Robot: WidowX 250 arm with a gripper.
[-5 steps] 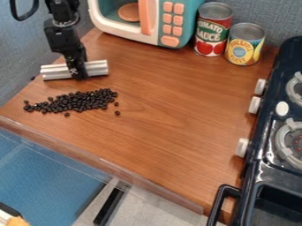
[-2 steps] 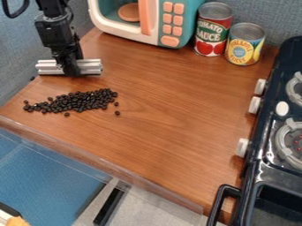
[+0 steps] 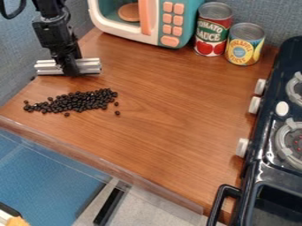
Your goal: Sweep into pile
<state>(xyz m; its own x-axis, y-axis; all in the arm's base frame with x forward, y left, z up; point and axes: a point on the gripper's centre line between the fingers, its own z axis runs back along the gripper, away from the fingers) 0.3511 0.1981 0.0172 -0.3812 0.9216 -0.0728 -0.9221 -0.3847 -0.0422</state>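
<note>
My gripper (image 3: 69, 69) is clamped on a silvery ridged bar (image 3: 90, 65) above the beans, hiding its middle. The black beans (image 3: 77, 101) lie spread on the desk (image 3: 159, 119); where they crowd, I can't separate them. The microwave (image 3: 163, 22) and stove (image 3: 262, 163) are cut off.

The picture's top edge is cutting off the toy microwave's (image 3: 155, 26) upper part and, left of it, the robot arm (image 3: 50, 28). Below that arm, the claw (image 3: 72, 70) is covering the metal bar's (image 3: 89, 65) middle. Lower left of the microwave, upper black beans (image 3: 82, 101) are hiding others beneath; near the bar, a dark speck (image 3: 33, 78) is staying too small to identify. Right of the microwave, the toy stove (image 3: 268, 114) is running out of frame.
</note>
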